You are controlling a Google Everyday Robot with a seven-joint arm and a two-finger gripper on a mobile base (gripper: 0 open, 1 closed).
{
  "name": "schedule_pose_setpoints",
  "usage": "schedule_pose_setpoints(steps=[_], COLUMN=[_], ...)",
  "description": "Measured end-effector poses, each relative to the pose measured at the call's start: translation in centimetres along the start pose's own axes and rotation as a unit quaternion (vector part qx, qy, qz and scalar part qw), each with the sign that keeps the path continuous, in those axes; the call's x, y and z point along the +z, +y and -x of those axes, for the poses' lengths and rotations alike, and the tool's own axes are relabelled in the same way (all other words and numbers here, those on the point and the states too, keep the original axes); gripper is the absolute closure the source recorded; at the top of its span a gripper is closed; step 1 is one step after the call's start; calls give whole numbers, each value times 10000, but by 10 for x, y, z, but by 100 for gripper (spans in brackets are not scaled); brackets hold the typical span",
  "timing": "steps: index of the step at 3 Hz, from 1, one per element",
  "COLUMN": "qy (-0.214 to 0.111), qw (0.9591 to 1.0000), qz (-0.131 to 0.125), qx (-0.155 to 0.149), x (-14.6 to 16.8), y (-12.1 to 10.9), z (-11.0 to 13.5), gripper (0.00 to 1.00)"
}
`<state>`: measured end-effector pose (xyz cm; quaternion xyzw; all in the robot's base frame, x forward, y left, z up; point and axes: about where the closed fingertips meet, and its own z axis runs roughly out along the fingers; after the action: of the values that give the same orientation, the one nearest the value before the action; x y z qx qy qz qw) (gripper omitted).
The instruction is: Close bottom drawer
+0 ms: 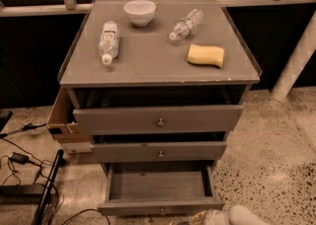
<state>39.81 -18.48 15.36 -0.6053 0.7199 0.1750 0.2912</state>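
Note:
The bottom drawer [159, 205] of the grey cabinet is pulled far out, and its inside [158, 184] is bare. Its thin front faces me, with a small round knob [161, 212] at the centre, near the bottom edge of the view. My gripper [198, 217] is at the very bottom of the view, just right of that knob and close to the drawer front. The white arm [242, 216] runs off to the right behind it. Most of the gripper is cut off by the frame edge.
The top drawer [159, 119] and middle drawer [159, 151] stand slightly out. On the cabinet top lie a white bowl [139, 12], two plastic bottles [109, 40] [186, 24] and a yellow sponge [205, 55]. A cardboard box [63, 120] and cables [22, 162] are on the left, and a white pole [295, 61] on the right.

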Motion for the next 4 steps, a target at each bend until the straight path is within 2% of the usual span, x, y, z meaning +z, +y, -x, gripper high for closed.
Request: schedule_pose_setpoints(steps=[1, 2, 3, 4], qy=[-14, -14, -59, -158], qw=[9997, 9997, 9990, 9959], qz=[-66, -68, -215, -566], qx=[-243, -245, -391, -695], x=[1, 1, 7, 14], y=[-5, -5, -5, -12], z=[-2, -2, -2, 2], gripper=[100, 100, 100, 100])
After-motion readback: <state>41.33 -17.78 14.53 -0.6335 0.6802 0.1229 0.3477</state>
